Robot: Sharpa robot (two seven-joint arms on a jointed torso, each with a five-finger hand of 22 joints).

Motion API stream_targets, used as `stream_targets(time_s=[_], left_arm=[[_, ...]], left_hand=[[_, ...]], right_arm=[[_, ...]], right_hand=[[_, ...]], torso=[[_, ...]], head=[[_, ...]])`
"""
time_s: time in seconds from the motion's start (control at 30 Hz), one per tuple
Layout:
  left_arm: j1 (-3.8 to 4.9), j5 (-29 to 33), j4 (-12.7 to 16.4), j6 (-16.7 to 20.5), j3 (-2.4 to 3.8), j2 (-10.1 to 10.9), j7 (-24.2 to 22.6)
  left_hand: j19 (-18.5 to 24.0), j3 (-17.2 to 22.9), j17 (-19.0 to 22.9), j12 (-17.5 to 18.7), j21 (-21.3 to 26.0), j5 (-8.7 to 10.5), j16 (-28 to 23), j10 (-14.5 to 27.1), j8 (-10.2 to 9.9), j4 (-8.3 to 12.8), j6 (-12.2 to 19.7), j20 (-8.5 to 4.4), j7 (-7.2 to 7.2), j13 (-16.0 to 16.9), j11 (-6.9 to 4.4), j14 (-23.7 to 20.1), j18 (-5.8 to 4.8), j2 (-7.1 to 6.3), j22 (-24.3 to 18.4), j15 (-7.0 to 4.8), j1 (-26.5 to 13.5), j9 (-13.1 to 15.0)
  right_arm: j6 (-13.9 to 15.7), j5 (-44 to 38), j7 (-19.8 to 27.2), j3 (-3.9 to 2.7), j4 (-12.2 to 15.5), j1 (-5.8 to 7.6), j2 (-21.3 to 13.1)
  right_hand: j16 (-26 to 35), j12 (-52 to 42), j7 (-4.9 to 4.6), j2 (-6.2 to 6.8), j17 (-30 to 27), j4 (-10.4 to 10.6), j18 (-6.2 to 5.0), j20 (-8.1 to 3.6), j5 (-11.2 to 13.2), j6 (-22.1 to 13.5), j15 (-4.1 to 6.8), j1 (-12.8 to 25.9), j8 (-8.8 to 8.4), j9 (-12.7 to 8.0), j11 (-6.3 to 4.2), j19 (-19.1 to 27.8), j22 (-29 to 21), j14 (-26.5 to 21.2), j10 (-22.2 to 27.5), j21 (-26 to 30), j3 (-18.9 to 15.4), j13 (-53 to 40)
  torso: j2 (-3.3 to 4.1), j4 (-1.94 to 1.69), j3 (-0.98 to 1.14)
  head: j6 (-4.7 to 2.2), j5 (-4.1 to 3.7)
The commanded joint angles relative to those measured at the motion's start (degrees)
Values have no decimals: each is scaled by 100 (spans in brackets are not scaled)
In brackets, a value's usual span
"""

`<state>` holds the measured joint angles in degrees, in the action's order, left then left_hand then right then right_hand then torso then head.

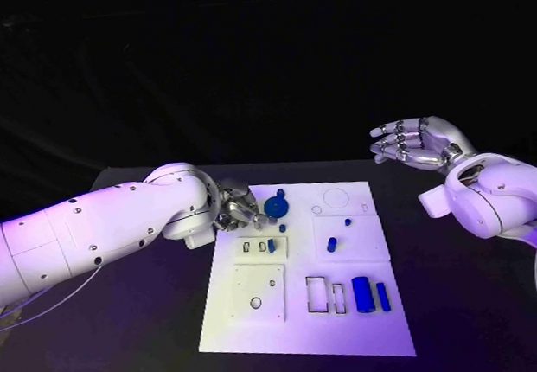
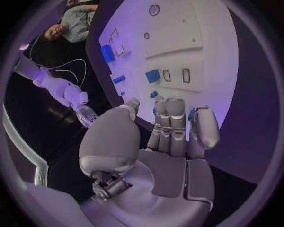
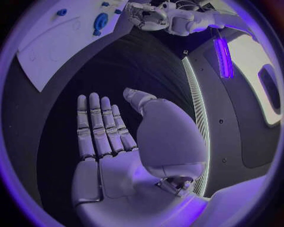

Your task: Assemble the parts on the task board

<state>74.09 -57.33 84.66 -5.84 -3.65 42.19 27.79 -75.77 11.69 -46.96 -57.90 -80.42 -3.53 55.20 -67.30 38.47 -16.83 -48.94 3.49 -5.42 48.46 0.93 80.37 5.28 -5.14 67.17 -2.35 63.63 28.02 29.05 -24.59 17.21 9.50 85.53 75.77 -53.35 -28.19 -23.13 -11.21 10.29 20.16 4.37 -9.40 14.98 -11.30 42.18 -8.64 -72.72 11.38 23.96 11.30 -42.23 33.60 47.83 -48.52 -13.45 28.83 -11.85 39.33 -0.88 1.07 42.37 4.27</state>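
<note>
The white task board (image 1: pixel 354 318) lies in the middle of the black table. My left hand (image 1: pixel 236 209) hovers at its far left edge with fingers curled and mostly closed, the fingertips right beside a round blue disc (image 1: pixel 275 206). In the left wrist view my left hand (image 2: pixel 172 137) hides most of that disc, and blue peeks out between the fingers (image 2: pixel 158 118); I cannot tell whether they touch it. My right hand (image 1: pixel 418 144) is raised off the board at the far right, palm open and holding nothing. The right wrist view shows it as well (image 3: pixel 112 137).
Several small blue parts lie scattered on the board. A thick blue cylinder (image 1: pixel 362 294) and a slim blue bar (image 1: pixel 382 295) sit near the front right, beside two rectangular slots (image 1: pixel 317 293). A raised white plate (image 1: pixel 259 293) covers the front left.
</note>
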Motion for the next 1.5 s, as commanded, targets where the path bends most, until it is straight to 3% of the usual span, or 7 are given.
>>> stream_targets(time_s=[0.03,0.3,0.53,0.73,0.97,1.23,1.5], left_arm=[[28,-323,-44,-324,-16,-80,149],[71,-362,-162,-547,-66,-240,180],[78,-364,-257,-646,-112,-353,193],[78,-364,-307,-730,-144,-447,206],[76,-355,-339,-803,-161,-493,213],[73,-311,-363,-884,-181,-531,215],[71,-288,-387,-939,-209,-567,220]], left_hand=[[-49,-31,8,-34,-34,3,20,-34,41,-5,-1,8,41,25,-10,8,-74,56,30,-41,-11,16],[-55,-34,9,-45,-41,0,19,-36,58,-5,-4,7,46,34,-15,8,-77,70,45,-45,-1,32],[-70,-31,13,-77,-56,-4,18,-49,84,-7,-7,4,55,68,-22,7,-82,113,76,-50,7,59],[-70,-29,20,-130,-60,-6,12,-79,106,-7,-14,1,63,125,-28,5,-83,138,82,-55,16,81],[-76,-3,27,-138,-71,-10,8,-64,130,-1,0,-2,72,125,-35,3,-86,174,105,-61,68,115],[-76,33,29,-153,-77,-9,8,-56,142,0,23,-4,74,138,-39,3,-88,180,116,-65,135,142],[-85,60,33,-159,-88,-13,5,-46,148,0,39,-5,73,142,-39,2,-92,183,139,-65,181,160]], right_arm=[[-173,613,468,1,-89,2,55],[-208,735,560,7,-160,-4,144],[-227,789,572,11,-190,-13,192],[-253,823,561,17,-214,-27,241],[-255,830,533,19,-228,-35,261],[-252,832,511,21,-244,-48,279],[-285,705,476,23,-246,-65,281]], right_hand=[[373,139,-377,-54,-214,-47,-98,77,-40,51,-62,-46,-55,-95,22,-6,-280,-9,-44,263,-53,282],[599,225,-396,-91,-343,-80,-100,104,-57,55,-93,-58,-91,-168,46,-41,-488,-4,-23,434,-104,470],[666,255,-428,-107,-385,-75,-97,110,-67,42,-104,-35,-113,-202,68,-77,-564,20,-11,485,-141,541],[717,272,-443,-118,-414,-76,-93,115,-80,27,-116,-29,-132,-226,83,-90,-622,20,5,529,-167,589],[863,287,-466,-145,-488,-99,-71,134,-94,14,-155,-38,-160,-278,108,-51,-763,-61,29,659,-222,688],[926,281,-476,-160,-534,-113,-53,142,-97,13,-181,-43,-171,-307,121,-7,-840,-140,37,737,-254,738],[955,273,-493,-174,-567,-126,-31,147,-99,16,-202,-50,-178,-328,136,50,-900,-191,44,807,-275,770]], torso=[[1,-14,0],[7,4,3],[12,10,-4],[6,-8,-2],[6,-2,-11],[4,10,-2],[4,-3,-3]], head=[[29,6],[54,18],[75,-33],[86,-29],[99,-5],[122,-8],[141,-13]])
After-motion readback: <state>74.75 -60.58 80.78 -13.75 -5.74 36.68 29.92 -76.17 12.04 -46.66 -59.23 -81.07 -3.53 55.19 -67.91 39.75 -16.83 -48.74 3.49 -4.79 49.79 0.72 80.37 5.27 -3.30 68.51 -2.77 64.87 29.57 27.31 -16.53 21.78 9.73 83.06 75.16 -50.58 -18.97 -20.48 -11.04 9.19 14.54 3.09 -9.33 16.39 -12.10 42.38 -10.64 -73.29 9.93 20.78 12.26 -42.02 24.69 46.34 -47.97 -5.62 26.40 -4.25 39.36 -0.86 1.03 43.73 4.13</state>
